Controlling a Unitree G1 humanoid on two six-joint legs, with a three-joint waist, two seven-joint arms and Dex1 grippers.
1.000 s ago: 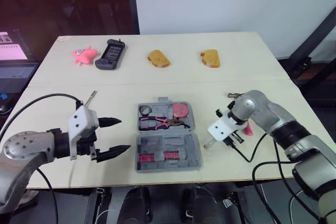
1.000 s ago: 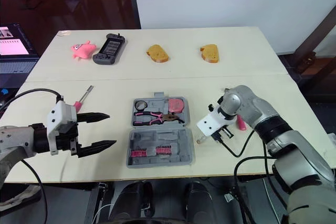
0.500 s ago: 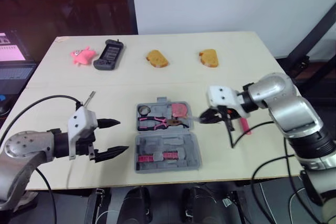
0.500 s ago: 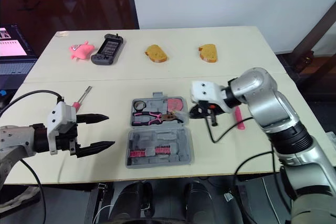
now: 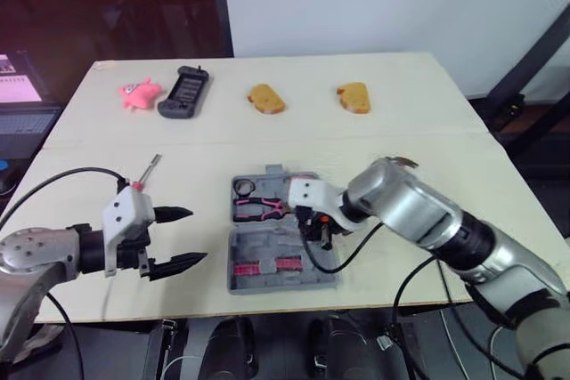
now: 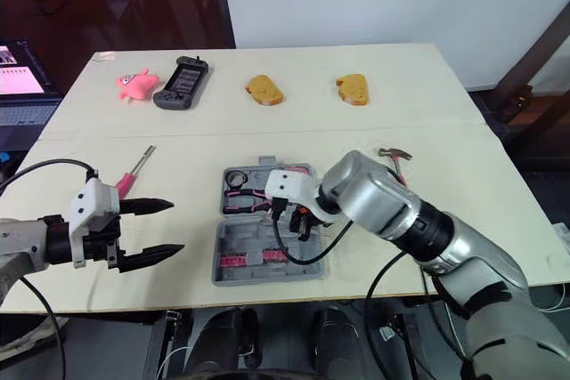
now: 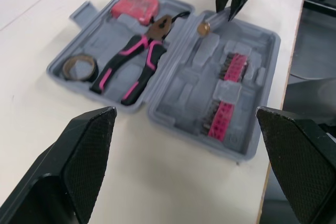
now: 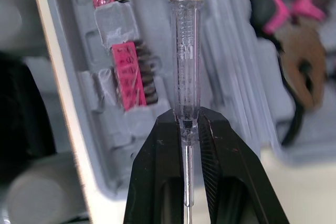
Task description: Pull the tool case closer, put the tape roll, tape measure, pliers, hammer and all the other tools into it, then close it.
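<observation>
Right claw [image 8: 186,118] clamped on clear tester screwdriver [image 8: 185,51], above open tool case [image 5: 267,243], frame centre. Left claw [image 5: 197,235] wide open, empty, lower left.

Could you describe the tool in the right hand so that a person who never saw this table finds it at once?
Find the open grey case near the front edge of the table. Over its middle the right hand pinches a thin tester. Unlike the pink-handled pliers and pink bits in the case, it is clear with a brass cap.
</observation>
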